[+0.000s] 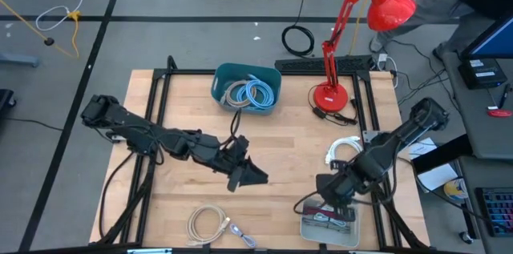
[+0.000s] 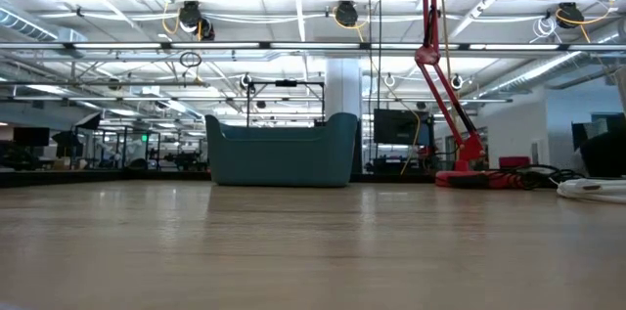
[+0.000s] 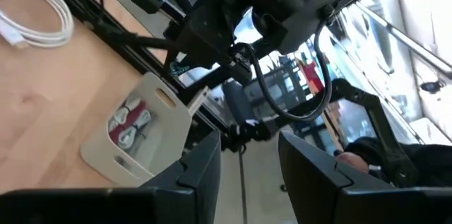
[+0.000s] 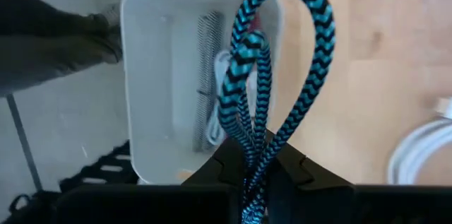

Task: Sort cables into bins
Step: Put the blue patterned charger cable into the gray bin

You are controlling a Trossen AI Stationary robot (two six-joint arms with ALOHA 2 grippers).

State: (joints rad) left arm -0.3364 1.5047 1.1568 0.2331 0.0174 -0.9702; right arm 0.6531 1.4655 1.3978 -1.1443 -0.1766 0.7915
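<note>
Presently catalogued, with places given relative to the pale grey tray (image 1: 329,233) at the table's near edge, right of centre:

1. Right gripper (image 4: 256,174): directly above the tray, fingers clamped on a teal-and-black braided cable (image 4: 272,68). The cable stands up from the fingers in 2 loops over the tray's open top.

2. Pale grey tray, contents: in the right wrist view, a grey braided piece (image 4: 207,75) and a white one lie along its floor; the left wrist view shows maroon and pale pieces (image 3: 131,125) inside the tray (image 3: 152,104). The exact count cannot be told.

3. White cable coil (image 1: 345,149): on the wood beyond the tray, near the right arm, apart from the tray.

4. Beige cable coil (image 1: 210,223): on the wood to the tray's left, near the same table edge, well apart.

5. Left gripper (image 1: 255,175): up and left of the tray, near the table's middle, pointed toward it; fingers (image 3: 201,171) spread with nothing between them.

6. Dark teal tub (image 1: 246,88): at the far edge, well apart from the tray; holds 2 coils, a light blue one (image 1: 260,94) and a grey one (image 1: 237,94), side by side.

7. Red desk lamp (image 1: 341,86): far right, beyond the white coil, its base on the table.
</note>
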